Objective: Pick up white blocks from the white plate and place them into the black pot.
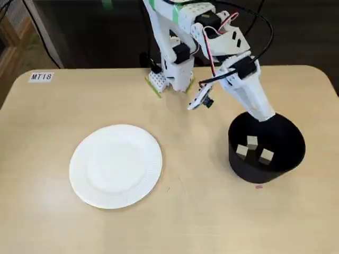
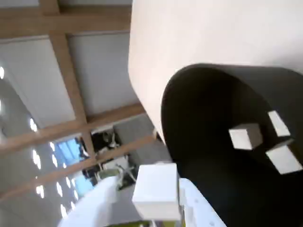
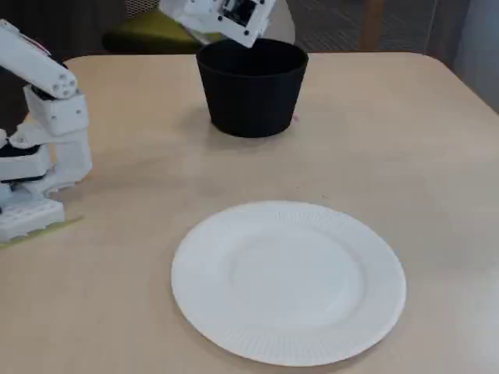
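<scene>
Three white blocks [image 1: 252, 149] lie in the black pot [image 1: 288, 159] — hand [image 2: 158, 198] angled over its rim, clenched on a fourth

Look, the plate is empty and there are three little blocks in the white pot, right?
Almost. The pot is black, not white, as a fixed view shows. The rest holds: the plate is empty and three little blocks lie inside the pot.

Light wooden table [image 1: 175, 222] carried three items. White plate [image 1: 116, 165] lay flat. Black pot [image 1: 266, 151] stood upright, well apart to the plate's right in that fixed view. Arm base [image 1: 169, 79] sat beyond the plate at the far edge.
</scene>
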`<action>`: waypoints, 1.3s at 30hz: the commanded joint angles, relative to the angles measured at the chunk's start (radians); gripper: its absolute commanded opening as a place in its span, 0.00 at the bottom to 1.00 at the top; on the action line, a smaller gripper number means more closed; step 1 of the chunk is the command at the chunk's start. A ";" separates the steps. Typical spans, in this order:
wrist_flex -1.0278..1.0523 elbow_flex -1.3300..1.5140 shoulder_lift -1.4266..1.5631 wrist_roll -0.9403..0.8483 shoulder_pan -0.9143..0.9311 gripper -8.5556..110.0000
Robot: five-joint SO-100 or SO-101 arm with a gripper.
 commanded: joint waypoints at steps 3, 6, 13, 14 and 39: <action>0.026 -0.256 -0.135 -0.067 0.055 0.40; 0.150 -0.514 -0.216 -0.127 0.095 0.23; 0.723 -1.045 -0.282 -0.083 0.426 0.05; 0.764 -1.019 -0.242 -0.083 0.483 0.05; 0.560 0.649 0.948 -0.172 0.612 0.05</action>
